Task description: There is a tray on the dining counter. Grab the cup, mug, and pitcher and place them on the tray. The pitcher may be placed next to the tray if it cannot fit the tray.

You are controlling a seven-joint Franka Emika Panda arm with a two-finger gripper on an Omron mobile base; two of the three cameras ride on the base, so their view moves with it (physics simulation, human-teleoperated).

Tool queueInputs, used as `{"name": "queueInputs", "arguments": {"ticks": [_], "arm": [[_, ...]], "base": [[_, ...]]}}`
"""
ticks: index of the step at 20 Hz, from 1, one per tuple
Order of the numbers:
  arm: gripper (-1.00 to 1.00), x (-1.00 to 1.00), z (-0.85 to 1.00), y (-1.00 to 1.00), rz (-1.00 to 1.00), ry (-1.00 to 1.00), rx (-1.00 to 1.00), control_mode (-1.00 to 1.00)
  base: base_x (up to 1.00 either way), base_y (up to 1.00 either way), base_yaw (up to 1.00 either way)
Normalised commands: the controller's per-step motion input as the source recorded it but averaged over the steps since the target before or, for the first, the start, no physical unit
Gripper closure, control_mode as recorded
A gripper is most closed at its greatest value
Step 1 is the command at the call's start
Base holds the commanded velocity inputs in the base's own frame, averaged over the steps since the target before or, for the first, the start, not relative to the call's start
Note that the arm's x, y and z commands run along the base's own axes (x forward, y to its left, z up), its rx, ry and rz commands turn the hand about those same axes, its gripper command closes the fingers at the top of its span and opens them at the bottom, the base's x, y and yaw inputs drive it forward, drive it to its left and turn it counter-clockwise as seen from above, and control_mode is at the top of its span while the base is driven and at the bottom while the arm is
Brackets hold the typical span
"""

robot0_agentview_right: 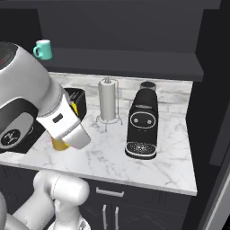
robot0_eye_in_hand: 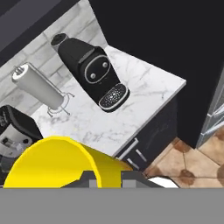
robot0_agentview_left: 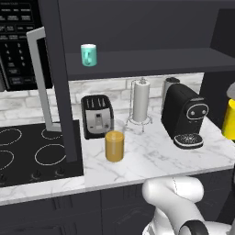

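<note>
Gripper (robot0_eye_in_hand: pixel 107 177): seen in the hand view at the bottom; dark finger tips pinched the yellow cup, which lay between them.
Cup (robot0_eye_in_hand: pixel 61 162): bright yellow, held in the gripper, raised clear of the counter; in the left base view (robot0_agentview_left: pixel 229 118) it showed at the right edge of the picture, above the counter's right end.
Counter (robot0_agentview_left: pixel 151 158): white marble with grey veins; dark cabinet fronts below its front edge.
Pitcher (robot0_agentview_left: pixel 114 145): amber-orange glass cylinder, upright, near the counter's front edge toward its left end, just in front of the toaster; in the right base view largely hidden behind the arm.
Toaster (robot0_agentview_left: pixel 97 115): black with a silver face, upright behind the pitcher, toward the counter's back left.
Coffee machine (robot0_agentview_left: pixel 184 114): black, rounded, with a round drip grille at its foot; stood toward the counter's right end, between front and back edges.
Paper-towel roll (robot0_agentview_left: pixel 141 100): white, upright on a wire stand, near the counter's back edge, between the toaster and the coffee machine.
Stovetop (robot0_agentview_left: pixel 27 153): black, with white ring markings, left of the counter.
Shelf (robot0_agentview_left: pixel 151 62): dark, above the counter's back edge.
Mug (robot0_agentview_left: pixel 88 55): teal with a whitish rim, upright on the shelf near its left end; handle visible in the right base view (robot0_agentview_right: pixel 43 49).
</note>
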Motion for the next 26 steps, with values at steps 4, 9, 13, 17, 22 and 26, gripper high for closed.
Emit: {"name": "queueInputs", "arguments": {"ticks": [4,9,13,17,22,26], "arm": [[1.0,-0.02,0.0,0.29,0.13,0.03,0.0,-1.0],[1.0,-0.02,0.0,0.51,0.12,0.11,-0.02,-1.0],[1.0,-0.11,0.0,0.45,0.12,0.14,-0.01,-1.0],[1.0,-0.21,-0.09,0.2,0.12,0.03,0.0,-1.0],[1.0,-0.18,-0.15,0.03,0.11,0.0,0.0,-1.0],[1.0,-0.04,-0.04,0.02,0.09,0.0,0.0,-1.0]], "base": [[0.0,0.0,0.0],[0.0,0.0,0.0],[0.0,0.0,0.0],[0.0,0.0,0.0],[0.0,0.0,0.0],[0.0,0.0,0.0]]}}
